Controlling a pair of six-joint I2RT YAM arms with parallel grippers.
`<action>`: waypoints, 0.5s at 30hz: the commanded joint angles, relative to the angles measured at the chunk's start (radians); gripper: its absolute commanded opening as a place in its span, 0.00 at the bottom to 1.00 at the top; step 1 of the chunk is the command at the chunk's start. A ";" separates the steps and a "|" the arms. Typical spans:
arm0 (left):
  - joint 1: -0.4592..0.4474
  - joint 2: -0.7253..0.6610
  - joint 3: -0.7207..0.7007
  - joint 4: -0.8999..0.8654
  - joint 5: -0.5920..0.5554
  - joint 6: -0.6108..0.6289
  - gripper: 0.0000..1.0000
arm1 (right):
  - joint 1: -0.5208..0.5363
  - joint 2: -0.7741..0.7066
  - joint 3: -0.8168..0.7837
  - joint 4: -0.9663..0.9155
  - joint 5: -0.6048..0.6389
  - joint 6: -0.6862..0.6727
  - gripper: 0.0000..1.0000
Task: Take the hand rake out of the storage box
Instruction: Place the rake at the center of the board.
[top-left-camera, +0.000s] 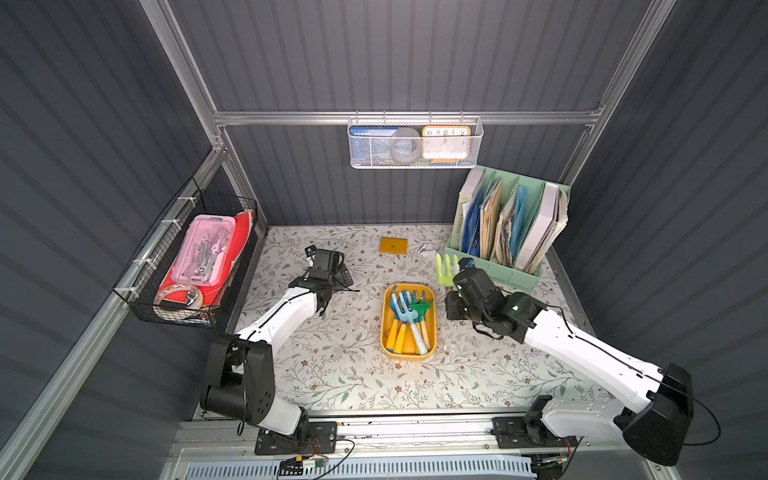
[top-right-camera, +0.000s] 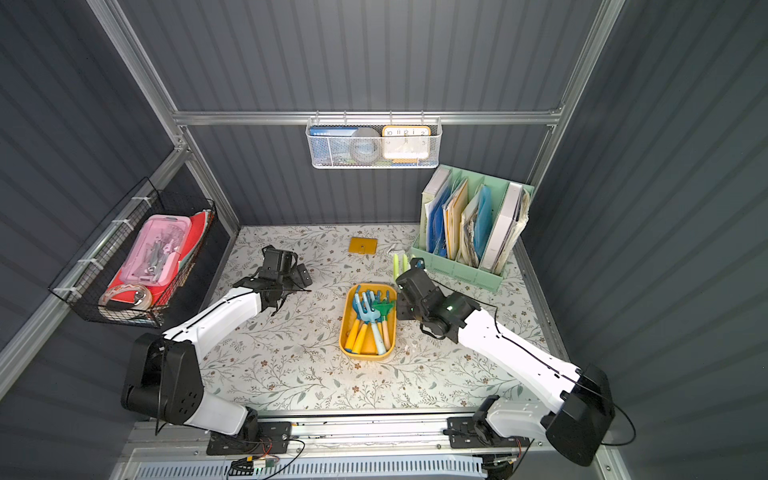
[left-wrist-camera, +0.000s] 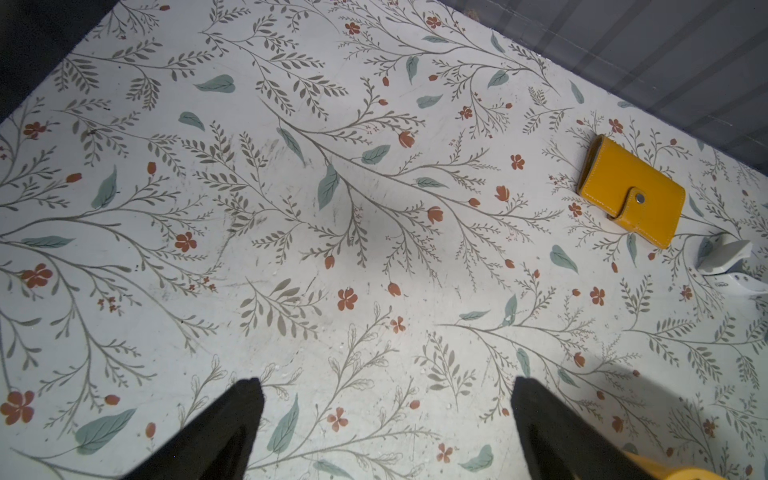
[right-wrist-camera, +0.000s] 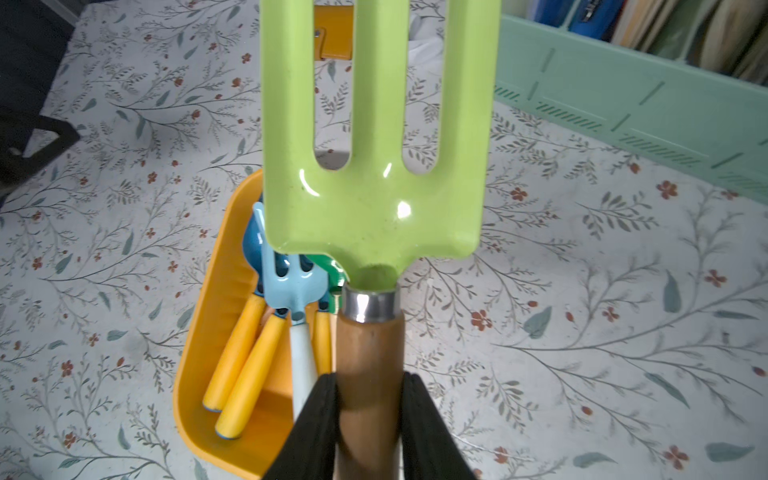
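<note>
The hand rake (right-wrist-camera: 374, 199) has a lime-green three-pronged head, a metal collar and a brown wooden handle. My right gripper (right-wrist-camera: 369, 378) is shut on that handle. In both top views the rake's head (top-left-camera: 446, 270) (top-right-camera: 400, 266) pokes out past my right wrist, outside the storage box, by its far right corner. The mustard-yellow storage box (top-left-camera: 386, 328) (top-right-camera: 344, 328) (right-wrist-camera: 216, 291) lies mid-table with several small blue, green and yellow-handled tools (top-left-camera: 409, 316) inside. My left gripper (left-wrist-camera: 384, 384) stands open over bare table, left of the box.
A mint-green file organiser (top-left-camera: 490, 266) (right-wrist-camera: 623, 95) stands just beyond the rake. A yellow wallet (top-left-camera: 392, 245) (left-wrist-camera: 631, 195) and a white paper scrap (top-left-camera: 426, 249) lie near the back wall. A black wire basket (top-left-camera: 137, 291) hangs at the left.
</note>
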 joint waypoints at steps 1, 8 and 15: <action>-0.008 0.020 0.036 -0.012 0.004 -0.014 0.99 | -0.070 -0.051 -0.067 -0.042 -0.031 -0.040 0.02; -0.009 0.028 0.054 -0.020 0.001 -0.009 0.99 | -0.135 -0.068 -0.204 -0.045 -0.060 -0.061 0.03; -0.010 0.030 0.074 -0.032 -0.005 -0.005 0.99 | -0.137 0.039 -0.233 -0.043 -0.125 -0.083 0.03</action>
